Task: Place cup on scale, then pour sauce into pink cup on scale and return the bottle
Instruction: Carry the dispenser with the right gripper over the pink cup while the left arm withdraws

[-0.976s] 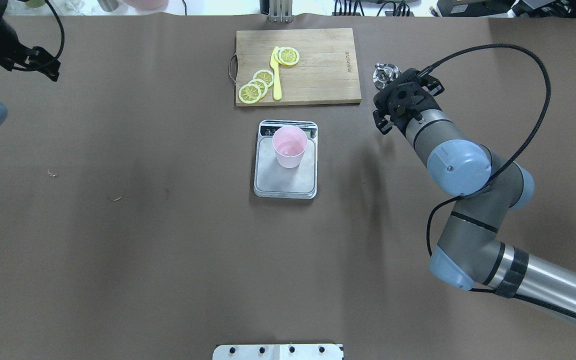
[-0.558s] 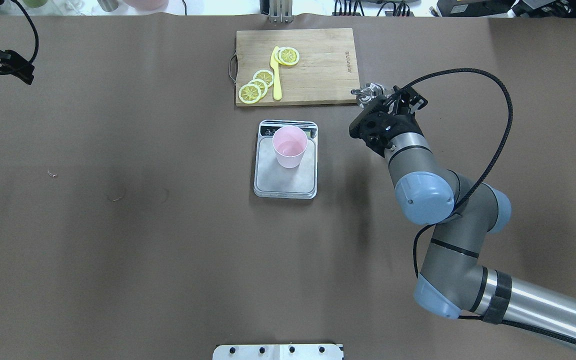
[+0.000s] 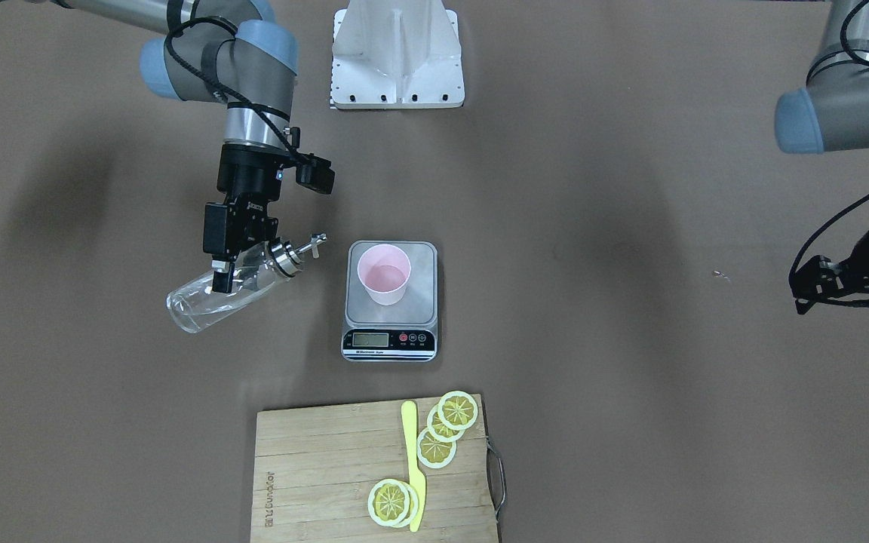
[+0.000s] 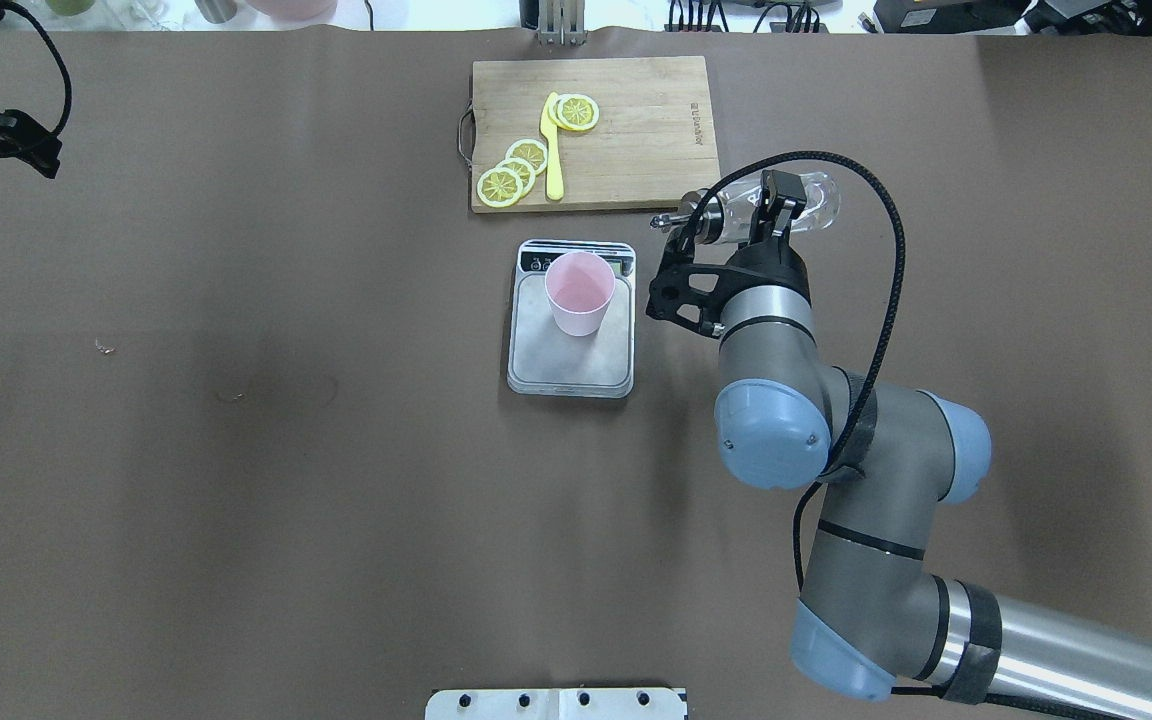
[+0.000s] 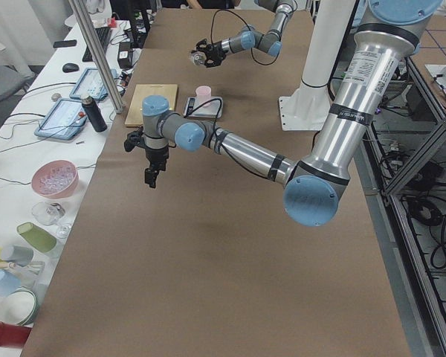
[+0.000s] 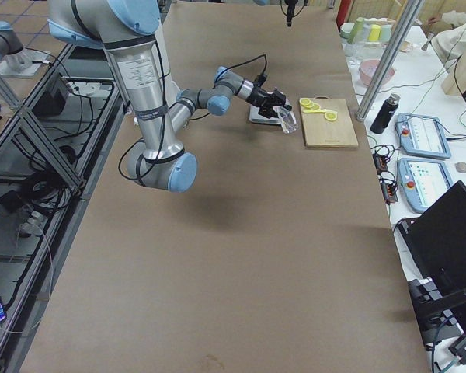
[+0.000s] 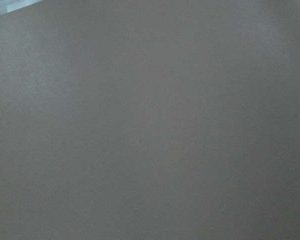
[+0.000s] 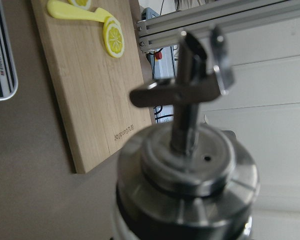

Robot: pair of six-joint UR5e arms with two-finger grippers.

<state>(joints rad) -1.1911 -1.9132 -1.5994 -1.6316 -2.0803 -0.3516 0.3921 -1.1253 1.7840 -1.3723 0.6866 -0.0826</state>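
The pink cup (image 4: 579, 292) (image 3: 383, 275) stands upright on the scale (image 4: 566, 365) (image 3: 421, 302) at mid-table. My right gripper (image 4: 764, 215) (image 3: 234, 275) is shut on the clear glass bottle (image 4: 811, 203) (image 3: 204, 302). It holds the bottle tilted almost level in the air, to the right of the scale in the overhead view. The metal spout (image 4: 661, 220) (image 3: 317, 243) points toward the cup and stops short of it. The right wrist view shows the metal cap (image 8: 185, 165) in front of the cutting board and the scale's edge. My left gripper (image 4: 26, 150) (image 3: 819, 286) hangs at the far left; I cannot tell whether it is open or shut.
A wooden cutting board (image 4: 636, 130) (image 3: 314, 467) with lemon slices and a yellow knife (image 4: 553, 150) lies just beyond the scale. The white robot base plate (image 3: 397, 53) is at the near edge. The left wrist view shows only brown table.
My right arm has carried the bottle left toward the scale and tipped it from upright to nearly level. My left arm has drawn back toward the table's left edge.
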